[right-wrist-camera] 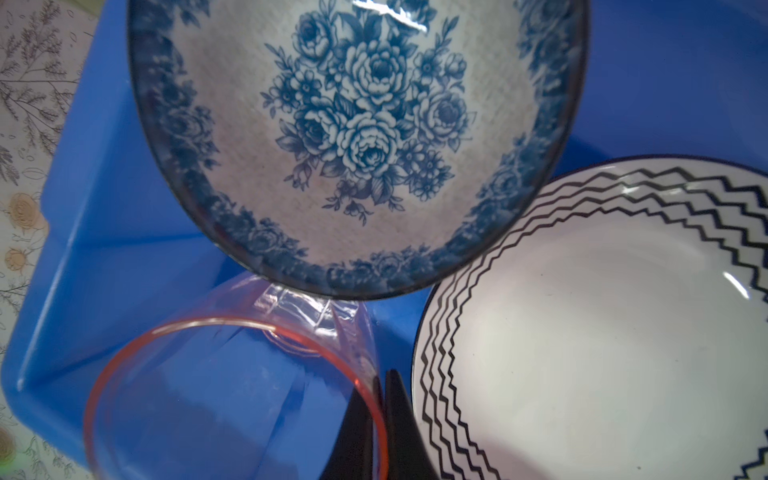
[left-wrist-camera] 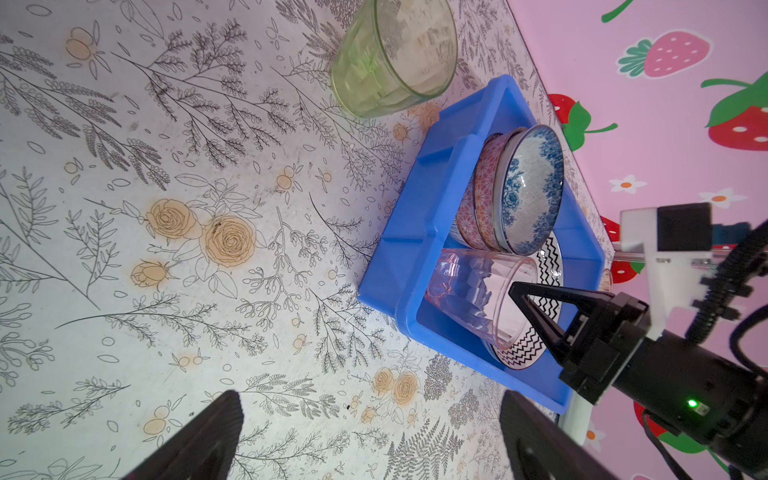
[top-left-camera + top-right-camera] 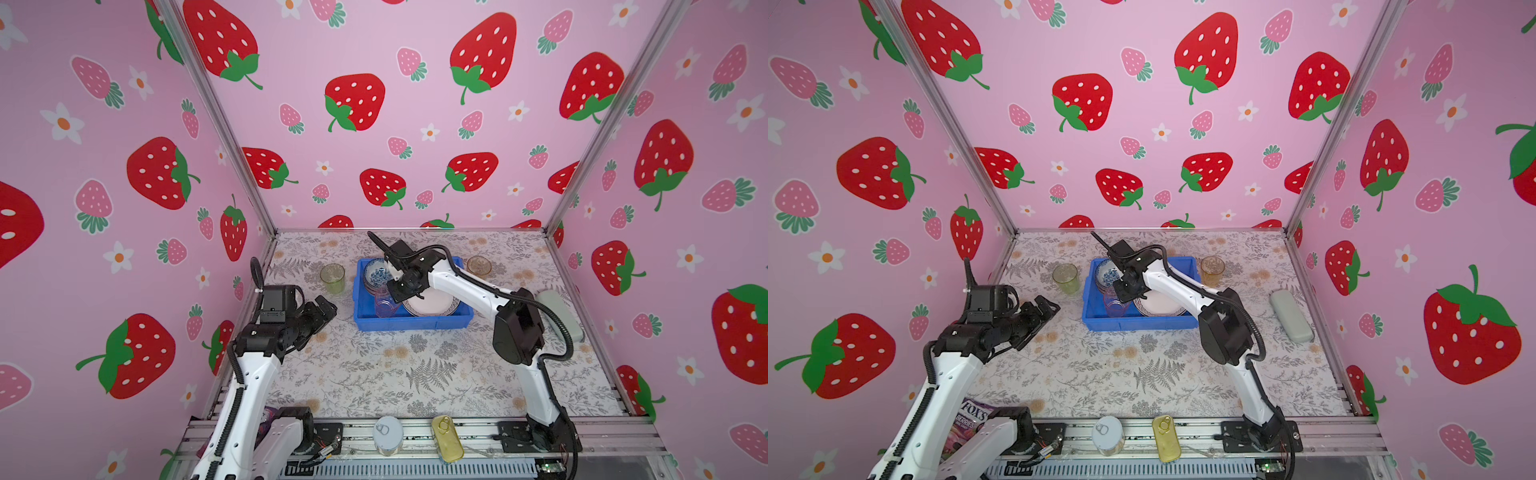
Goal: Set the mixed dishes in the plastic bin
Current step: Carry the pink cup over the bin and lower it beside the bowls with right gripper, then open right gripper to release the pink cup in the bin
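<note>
The blue plastic bin [image 3: 411, 323] sits mid-table in both top views. Inside it are stacked bowls with a blue-floral one [image 1: 357, 124] on top, a zigzag-rimmed white plate [image 1: 602, 332] and an upright pink tumbler [image 2: 469, 299]. My right gripper [image 1: 384, 378] reaches down into the bin and is shut on the pink tumbler's rim, one finger inside and one outside. A green tumbler [image 3: 332, 278] stands left of the bin, and an amber tumbler [image 3: 479, 266] stands at the bin's far right corner. My left gripper [image 2: 370, 401] hovers open and empty over the table, left of the bin.
A grey case [image 3: 559, 313] lies by the right wall. A silver round tin [image 3: 387, 434] and a gold oval tin [image 3: 446, 438] rest on the front rail. A purple candy bag [image 3: 967, 424] lies by the left arm's base. Strawberry-print walls enclose three sides.
</note>
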`<state>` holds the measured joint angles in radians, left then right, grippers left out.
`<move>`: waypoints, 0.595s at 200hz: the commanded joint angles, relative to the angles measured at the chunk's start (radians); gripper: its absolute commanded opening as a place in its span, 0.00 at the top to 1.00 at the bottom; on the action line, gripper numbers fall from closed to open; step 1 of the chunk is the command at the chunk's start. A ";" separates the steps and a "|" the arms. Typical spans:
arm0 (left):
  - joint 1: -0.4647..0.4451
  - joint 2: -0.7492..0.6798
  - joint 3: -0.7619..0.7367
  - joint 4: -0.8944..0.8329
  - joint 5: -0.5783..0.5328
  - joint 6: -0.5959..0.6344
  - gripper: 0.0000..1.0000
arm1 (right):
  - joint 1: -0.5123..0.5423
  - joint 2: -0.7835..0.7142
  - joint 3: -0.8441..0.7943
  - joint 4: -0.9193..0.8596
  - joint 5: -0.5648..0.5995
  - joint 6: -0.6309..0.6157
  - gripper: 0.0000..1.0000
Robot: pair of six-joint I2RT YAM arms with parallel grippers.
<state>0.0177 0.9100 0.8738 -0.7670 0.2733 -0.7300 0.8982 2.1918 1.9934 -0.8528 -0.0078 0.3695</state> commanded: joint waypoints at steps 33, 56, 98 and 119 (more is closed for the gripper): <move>0.008 0.001 -0.019 0.001 0.014 0.003 0.01 | 0.012 0.032 0.003 0.008 0.002 0.005 0.92; 0.008 0.003 -0.022 0.001 0.014 0.003 0.01 | 0.012 0.031 0.002 0.009 -0.001 0.006 0.88; 0.007 0.001 -0.029 0.001 0.013 0.003 0.01 | 0.015 0.017 0.000 0.022 -0.022 0.010 0.79; 0.008 -0.002 -0.033 0.000 0.012 0.001 0.01 | 0.016 0.007 0.000 0.019 -0.018 0.009 0.72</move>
<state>0.0181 0.9123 0.8452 -0.7624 0.2737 -0.7300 0.9024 2.2234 1.9930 -0.8276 -0.0193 0.3752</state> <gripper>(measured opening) 0.990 0.247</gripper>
